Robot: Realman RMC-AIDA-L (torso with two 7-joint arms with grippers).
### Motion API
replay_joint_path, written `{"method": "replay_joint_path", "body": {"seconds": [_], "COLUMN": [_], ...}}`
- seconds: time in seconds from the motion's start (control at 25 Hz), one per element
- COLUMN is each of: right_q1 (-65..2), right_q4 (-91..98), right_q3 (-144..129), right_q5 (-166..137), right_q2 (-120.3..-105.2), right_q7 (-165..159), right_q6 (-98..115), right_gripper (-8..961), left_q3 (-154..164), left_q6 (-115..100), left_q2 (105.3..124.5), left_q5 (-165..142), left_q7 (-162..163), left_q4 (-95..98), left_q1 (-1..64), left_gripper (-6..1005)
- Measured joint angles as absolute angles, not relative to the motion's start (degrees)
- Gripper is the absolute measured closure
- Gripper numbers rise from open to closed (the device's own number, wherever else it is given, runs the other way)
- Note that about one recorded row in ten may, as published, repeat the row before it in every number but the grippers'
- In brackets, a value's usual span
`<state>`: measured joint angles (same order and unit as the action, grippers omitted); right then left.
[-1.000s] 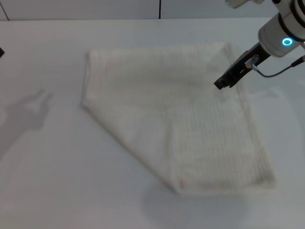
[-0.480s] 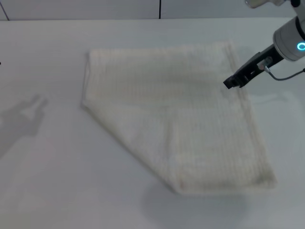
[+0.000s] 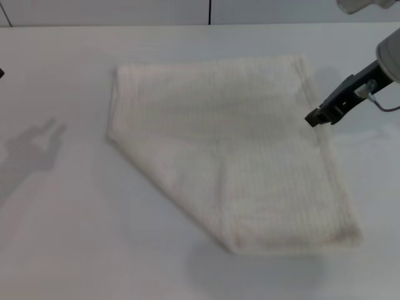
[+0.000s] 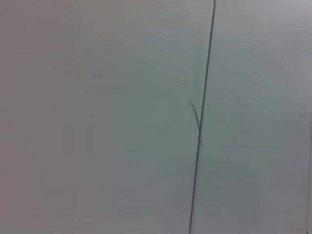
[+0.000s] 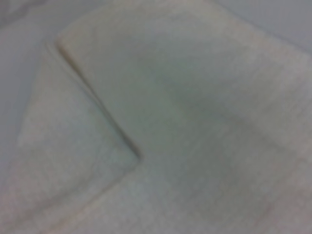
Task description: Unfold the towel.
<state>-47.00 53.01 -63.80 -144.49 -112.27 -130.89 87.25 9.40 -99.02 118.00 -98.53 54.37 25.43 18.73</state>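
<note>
The cream waffle-textured towel (image 3: 225, 144) lies folded on the white table (image 3: 69, 237), with one layer turned over along a diagonal edge at its front left. My right gripper (image 3: 319, 117) hangs over the towel's right hem, near the far right corner, and holds nothing that I can see. The right wrist view shows the towel (image 5: 204, 112) close up, with a folded layer's edge (image 5: 100, 105) crossing it. My left gripper is out of view; only its shadow (image 3: 34, 147) falls on the table at the left.
The left wrist view shows only a plain grey wall with a thin vertical seam (image 4: 200, 122). The table's back edge meets a wall (image 3: 209, 9) behind the towel.
My right gripper has moved to the right and a little toward me, from over the towel's upper right part to over its right hem. The towel has not moved.
</note>
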Motion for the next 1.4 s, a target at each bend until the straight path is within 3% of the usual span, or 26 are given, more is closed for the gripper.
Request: {"method": "replay_joint_path", "body": {"seconds": [0.28, 0.44, 0.56, 0.68, 0.8, 1.16, 1.4], "right_q1": [-49.75, -50.16, -49.66, -47.28, -46.17, -45.92, -45.06], "right_q4": [52.95, 52.96, 52.18, 50.69, 49.75, 46.13, 44.55], "right_q3": [-63.80, -63.16, -62.37, -61.93, -61.92, -61.06, -56.72], "right_q5": [-144.93, -144.96, -144.91, -144.93, -145.01, -144.76, -144.40], "right_q2": [-108.46, -107.87, -108.76, -111.77, -112.92, -113.34, -114.44], "right_q7": [-130.71, -130.76, -130.65, -130.48, -130.25, -130.25, -129.79], "right_q6": [93.13, 92.65, 89.22, 82.51, 80.33, 76.27, 73.73], "right_gripper": [954, 954, 954, 954, 954, 955, 954], "left_q3": [9.40, 9.42, 9.51, 9.61, 12.59, 20.83, 20.98], "left_q6": [-98.52, -98.16, -98.11, -97.73, -92.85, -91.54, -92.25], "left_q2": [118.11, 118.09, 118.12, 118.11, 117.83, 118.17, 118.03], "left_q5": [-98.51, -98.51, -98.52, -98.51, -99.42, -98.66, -93.15], "left_q7": [54.32, 53.82, 53.06, 52.62, 53.92, 58.31, 56.64], "left_q4": [25.32, 25.06, 24.34, 23.68, 24.59, 31.06, 30.98], "left_q1": [18.96, 19.06, 19.40, 20.05, 24.43, 27.73, 29.98], "left_gripper": [761, 761, 760, 760, 760, 759, 758]}}
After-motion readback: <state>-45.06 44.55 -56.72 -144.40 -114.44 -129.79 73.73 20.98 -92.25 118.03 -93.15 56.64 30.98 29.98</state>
